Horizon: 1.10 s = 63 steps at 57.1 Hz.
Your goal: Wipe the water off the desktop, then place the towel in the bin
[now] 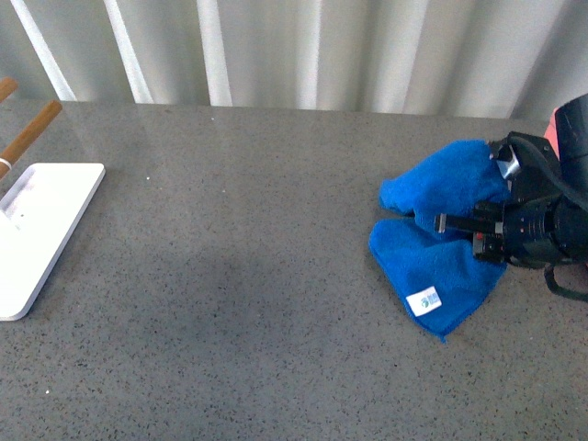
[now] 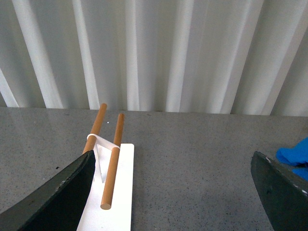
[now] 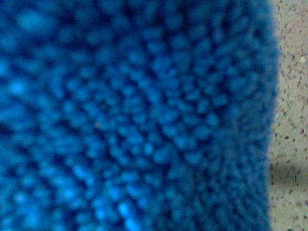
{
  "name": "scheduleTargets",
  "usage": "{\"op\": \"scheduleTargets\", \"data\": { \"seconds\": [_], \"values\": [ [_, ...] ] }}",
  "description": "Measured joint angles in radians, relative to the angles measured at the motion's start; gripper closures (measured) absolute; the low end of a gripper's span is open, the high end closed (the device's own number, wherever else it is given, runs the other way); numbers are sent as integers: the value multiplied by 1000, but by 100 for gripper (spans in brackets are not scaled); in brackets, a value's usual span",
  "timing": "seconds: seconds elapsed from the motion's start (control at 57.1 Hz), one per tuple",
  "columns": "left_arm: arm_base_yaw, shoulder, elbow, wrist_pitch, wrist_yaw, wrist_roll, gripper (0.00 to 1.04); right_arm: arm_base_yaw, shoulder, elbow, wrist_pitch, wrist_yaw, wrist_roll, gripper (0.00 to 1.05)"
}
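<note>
The blue towel [image 1: 432, 248] lies crumpled on the dark speckled desktop [image 1: 248, 248] at the right, with its white tag up near the front corner. My right gripper [image 1: 443, 223] comes in from the right edge and is shut on the towel's middle, low on the surface. In the right wrist view the towel [image 3: 134, 115] fills nearly the whole frame and hides the jaws; a strip of desktop [image 3: 291, 96] shows beside it. My left gripper [image 2: 173, 202] is open and empty above the desktop, with the towel's edge [image 2: 296, 156] just beyond one finger. A sliver of the pink bin [image 1: 551, 130] shows behind the right arm.
A flat white stand [image 1: 41, 220] with wooden rods [image 1: 29, 129] sits at the desktop's left edge; it also shows in the left wrist view [image 2: 120, 192], by the left gripper's finger [image 2: 57, 192]. A white pleated curtain [image 1: 303, 46] runs behind the desktop.
</note>
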<state>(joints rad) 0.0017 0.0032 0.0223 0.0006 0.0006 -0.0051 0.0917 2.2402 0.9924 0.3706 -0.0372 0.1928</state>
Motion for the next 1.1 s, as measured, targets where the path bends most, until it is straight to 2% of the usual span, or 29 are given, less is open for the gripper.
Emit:
{"op": "scheduleTargets", "data": {
  "seconds": [0.333,0.455,0.631,0.753,0.858,0.998,1.104],
  "values": [
    [0,0,0,0,0,0,7,49,116,248,-71,-69,-103,101],
    [0,0,0,0,0,0,7,93,165,356,-119,-110,-141,101],
    [0,0,0,0,0,0,7,175,174,391,-143,-164,-135,101],
    [0,0,0,0,0,0,7,230,151,337,-110,-198,-105,101],
    [0,0,0,0,0,0,7,275,77,198,-67,-211,-69,101],
    [0,0,0,0,0,0,7,274,-30,27,-21,-227,-40,101],
    [0,0,0,0,0,0,7,240,-126,-97,-1,-230,-38,101]
  ]
}}
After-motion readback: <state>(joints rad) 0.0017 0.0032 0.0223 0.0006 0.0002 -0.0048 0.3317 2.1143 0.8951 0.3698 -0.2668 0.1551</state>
